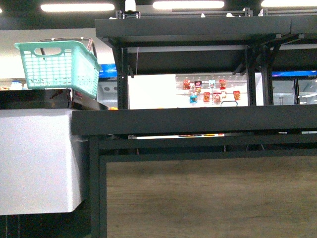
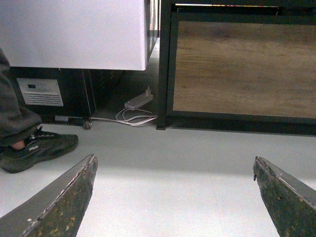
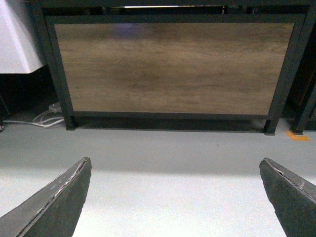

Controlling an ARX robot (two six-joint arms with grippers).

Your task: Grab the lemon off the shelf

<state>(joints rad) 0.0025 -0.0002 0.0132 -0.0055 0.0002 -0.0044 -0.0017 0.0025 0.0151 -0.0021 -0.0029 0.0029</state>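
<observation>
Front view faces the shelf (image 1: pixel 198 120) close, at tier height; both wrist views sit low, sharing its wood panel (image 3: pixel 173 69).

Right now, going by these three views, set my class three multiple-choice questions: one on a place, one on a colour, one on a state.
1. Where is the basket?
A. Under the shelf
B. Up left of the shelf, above the white cabinet
C. On the shelf's top tier

2. What colour is the basket?
A. Red
B. Black
C. Teal

3. In what state are the left end effector and the right end effector?
A. Both open, holding nothing
B. Both shut on a lemon
C. One open, one shut

Answers: 1 B, since the front view shows it raised beside the shelf's left end. 2 C, since its lattice walls are teal. 3 A, since each wrist view shows a wide gap with only floor in it.
</observation>
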